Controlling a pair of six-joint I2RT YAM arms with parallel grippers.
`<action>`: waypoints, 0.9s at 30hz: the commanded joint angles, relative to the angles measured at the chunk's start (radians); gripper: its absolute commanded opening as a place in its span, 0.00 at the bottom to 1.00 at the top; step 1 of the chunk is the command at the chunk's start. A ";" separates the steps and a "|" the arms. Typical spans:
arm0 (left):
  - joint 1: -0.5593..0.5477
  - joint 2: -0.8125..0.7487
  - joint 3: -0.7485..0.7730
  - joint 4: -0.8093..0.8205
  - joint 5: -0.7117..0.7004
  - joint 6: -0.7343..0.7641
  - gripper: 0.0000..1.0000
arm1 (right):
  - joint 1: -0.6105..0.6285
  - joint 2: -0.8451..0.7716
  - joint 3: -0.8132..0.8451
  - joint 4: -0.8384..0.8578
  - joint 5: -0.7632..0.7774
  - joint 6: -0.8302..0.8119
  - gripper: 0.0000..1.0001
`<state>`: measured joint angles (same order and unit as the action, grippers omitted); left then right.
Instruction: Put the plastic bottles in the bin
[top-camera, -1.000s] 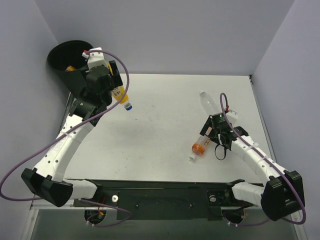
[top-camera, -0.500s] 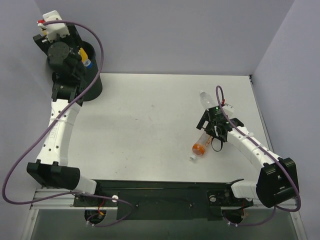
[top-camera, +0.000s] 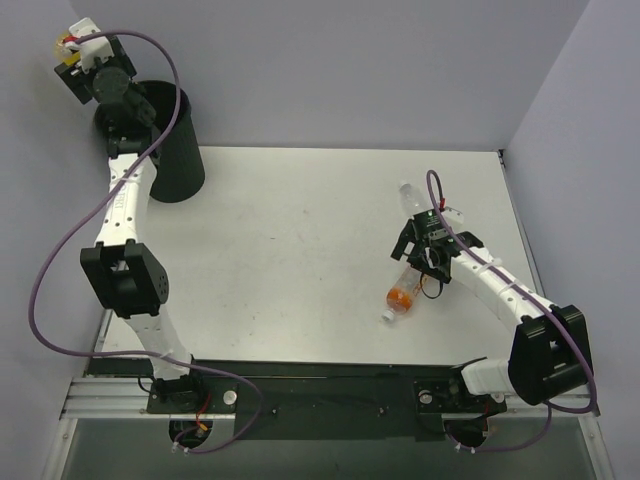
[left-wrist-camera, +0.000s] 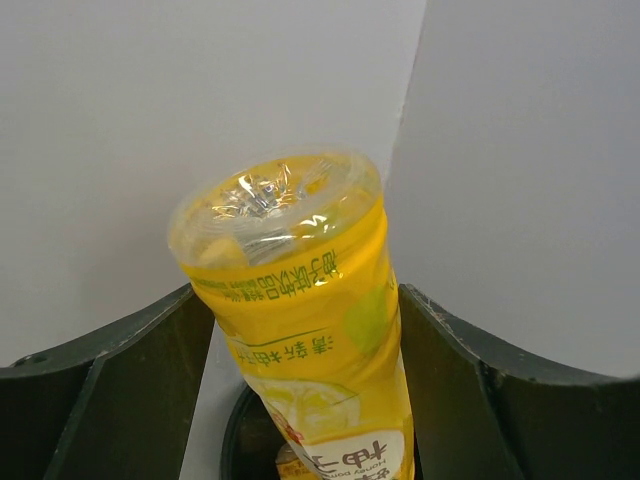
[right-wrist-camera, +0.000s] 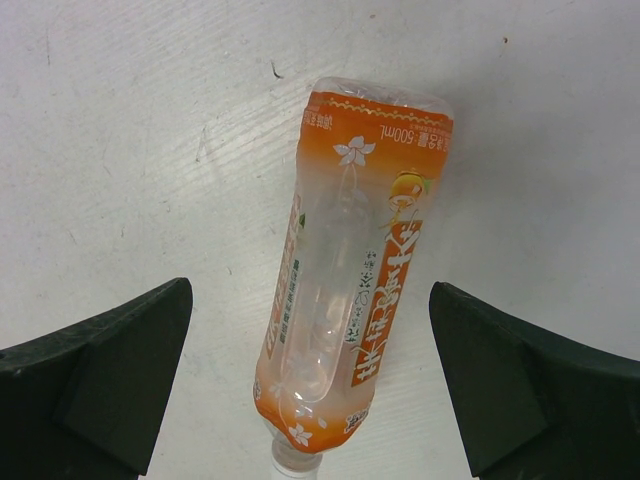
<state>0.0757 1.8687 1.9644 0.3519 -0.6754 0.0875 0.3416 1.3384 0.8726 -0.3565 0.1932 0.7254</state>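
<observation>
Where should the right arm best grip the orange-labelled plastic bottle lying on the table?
Grip the orange-labelled plastic bottle across its mid-body, from straight above: it lies flat on the white table, and the open right fingers straddle its long sides.

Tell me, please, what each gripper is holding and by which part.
Left gripper grips the yellow bottle by its labelled body; right gripper holds nothing.

Top external: high above and behind the arm bases (top-camera: 330, 395), looking steeply down over the whole surface (top-camera: 300, 230); left wrist: very near the yellow bottle (left-wrist-camera: 300, 330), facing the walls (left-wrist-camera: 200, 120), at 11 o'clock overhead by the bin (top-camera: 165, 150); right wrist: near, straight down on the orange bottle (right-wrist-camera: 350, 280), shared with overhead at 3 o'clock.
</observation>
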 joint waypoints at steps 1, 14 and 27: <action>0.012 0.047 0.094 0.033 0.020 -0.063 0.33 | -0.007 0.007 0.046 -0.042 0.012 -0.018 1.00; -0.004 0.048 0.111 -0.226 0.017 -0.157 0.93 | -0.006 0.001 0.049 -0.047 0.000 -0.003 1.00; -0.440 -0.397 -0.262 -0.605 -0.007 -0.081 0.96 | -0.003 -0.171 -0.141 -0.006 0.009 0.060 0.99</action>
<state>-0.2203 1.7096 1.8854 -0.1310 -0.6781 -0.0113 0.3401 1.2171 0.8001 -0.3607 0.1795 0.7364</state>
